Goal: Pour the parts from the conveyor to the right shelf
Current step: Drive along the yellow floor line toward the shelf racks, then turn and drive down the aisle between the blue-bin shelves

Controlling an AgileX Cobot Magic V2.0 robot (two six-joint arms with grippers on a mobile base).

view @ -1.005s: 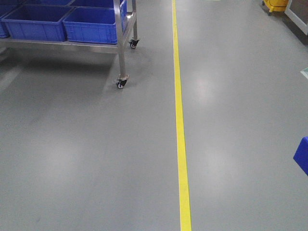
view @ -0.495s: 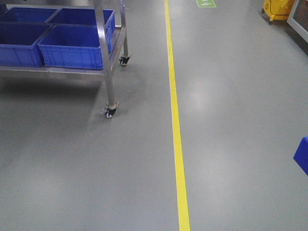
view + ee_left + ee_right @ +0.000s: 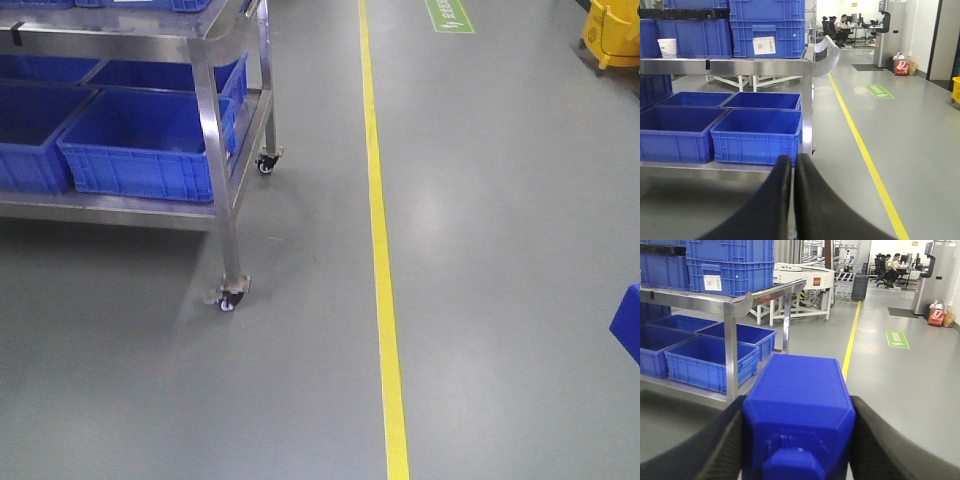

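shelf (image 3: 215, 150) nearer | right pincer (image 3: 799, 442) clamps part (image 3: 799, 390) (left pincer (image 3: 793, 164) closed)

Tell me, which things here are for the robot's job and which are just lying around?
For the job: blue block, held in the right gripper; steel shelf; its blue bins.
Just around: white pail, yellow floor line, green floor sign, yellow mop bucket.

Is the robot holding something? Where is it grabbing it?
Yes. The right gripper holds a blue block, squeezing it by its two opposite sides, one finger on each side. The left gripper is shut with nothing in it.
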